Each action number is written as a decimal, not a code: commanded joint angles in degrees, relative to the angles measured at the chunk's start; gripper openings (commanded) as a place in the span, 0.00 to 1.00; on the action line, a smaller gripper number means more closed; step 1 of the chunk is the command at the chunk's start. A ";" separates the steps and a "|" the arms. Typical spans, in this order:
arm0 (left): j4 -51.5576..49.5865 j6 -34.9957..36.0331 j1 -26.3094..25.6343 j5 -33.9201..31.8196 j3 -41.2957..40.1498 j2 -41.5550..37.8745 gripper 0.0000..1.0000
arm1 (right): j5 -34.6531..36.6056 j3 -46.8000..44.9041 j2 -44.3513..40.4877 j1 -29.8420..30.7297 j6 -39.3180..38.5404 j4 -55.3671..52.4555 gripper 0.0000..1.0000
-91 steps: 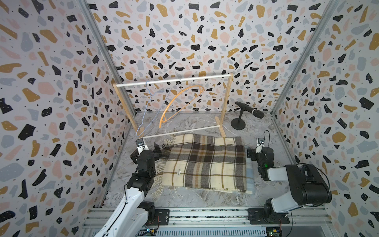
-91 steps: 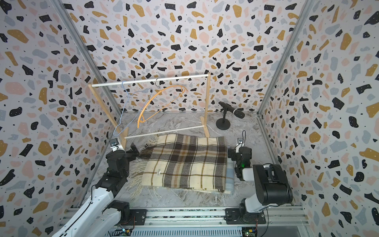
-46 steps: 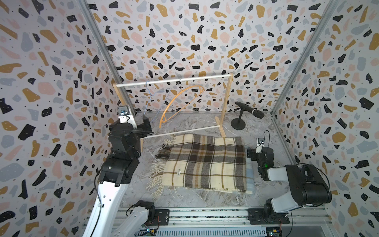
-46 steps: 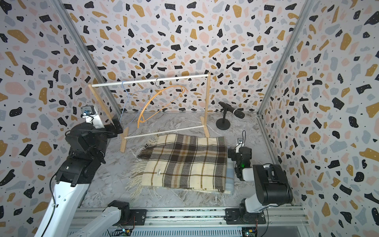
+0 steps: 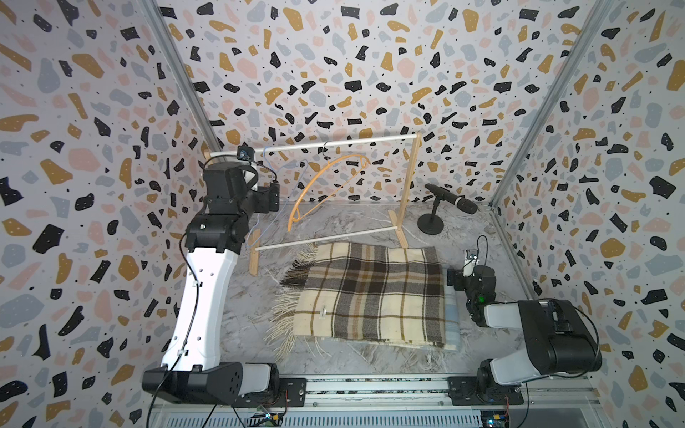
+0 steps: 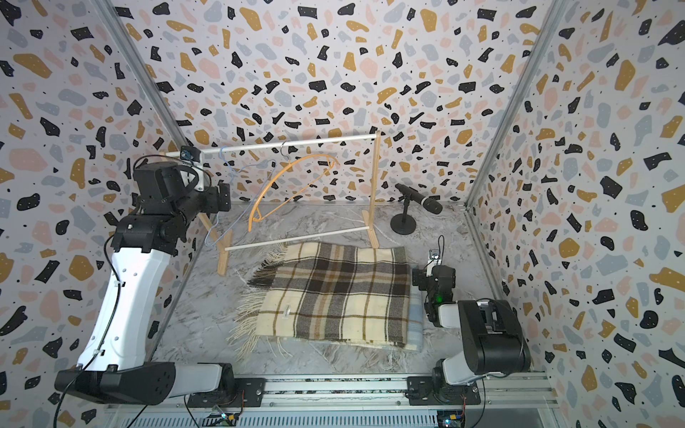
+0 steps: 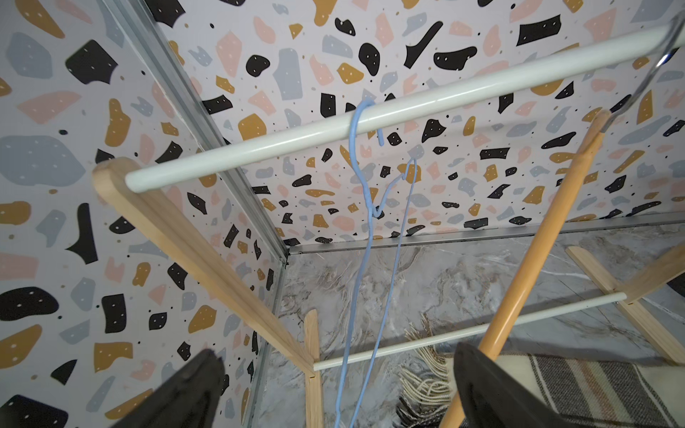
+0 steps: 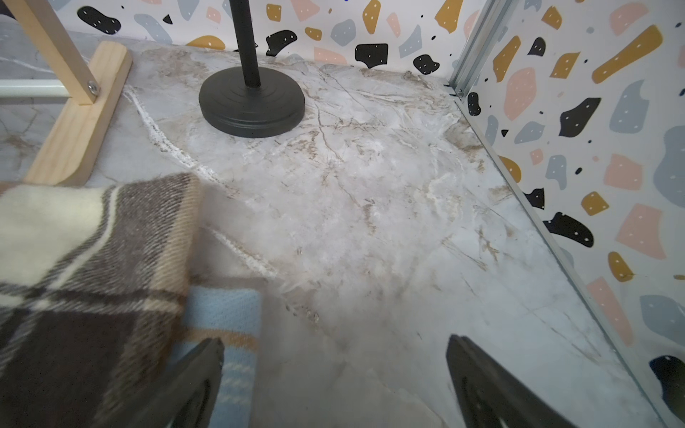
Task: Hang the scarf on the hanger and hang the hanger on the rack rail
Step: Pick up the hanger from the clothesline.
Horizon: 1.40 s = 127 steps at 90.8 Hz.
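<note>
As it lies flat, scarf fringe points left.

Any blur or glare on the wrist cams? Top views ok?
Left wrist: left fingers soft at the frame edge, rail sharp with a faint sheen. Right wrist: scarf and right fingers blurred up close, mic base crisp. Both top views: sharp, even light, no glare.
</note>
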 commanded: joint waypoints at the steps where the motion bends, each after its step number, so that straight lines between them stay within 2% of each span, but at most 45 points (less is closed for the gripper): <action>1: -3.02 0.84 2.70 7.98 4.93 2.90 1.00 | 0.74 3.45 -8.35 0.02 0.30 -8.26 1.00; 9: -4.61 0.35 4.16 12.10 7.61 5.96 1.00 | 0.61 4.82 -14.48 0.02 3.62 -14.93 1.00; 20: -4.26 0.12 4.81 16.57 8.23 8.97 1.00 | -4.85 7.04 -20.30 0.02 11.10 -20.45 1.00; 31: -4.87 -0.02 5.32 18.72 9.84 11.96 0.95 | -11.16 10.37 -23.78 -0.02 17.86 -25.92 1.00; 47: -6.61 0.90 5.52 18.03 13.30 16.34 0.90 | -21.73 11.81 -28.06 0.02 23.87 -26.77 1.00; 58: -7.39 1.02 5.53 19.26 15.08 18.74 0.82 | -26.39 11.89 -29.74 -0.01 25.67 -27.99 1.00; 67: -8.07 0.91 5.55 20.55 16.06 20.29 0.74 | -27.81 11.92 -31.00 0.02 25.35 -29.55 1.00; 78: -7.74 0.63 5.63 22.45 15.91 21.17 0.69 | -28.36 11.89 -32.09 0.02 24.39 -30.45 1.00; 94: -8.22 0.17 5.63 23.42 16.82 22.18 0.50 | -28.43 11.83 -32.70 0.00 23.84 -30.46 0.96; 111: -7.36 0.18 5.63 23.01 16.27 21.14 0.24 | -27.96 11.60 -33.12 0.02 23.21 -30.94 0.95; 127: -5.97 0.05 5.63 23.81 14.98 19.93 0.16 | -27.46 11.46 -33.49 -0.03 22.76 -31.17 0.95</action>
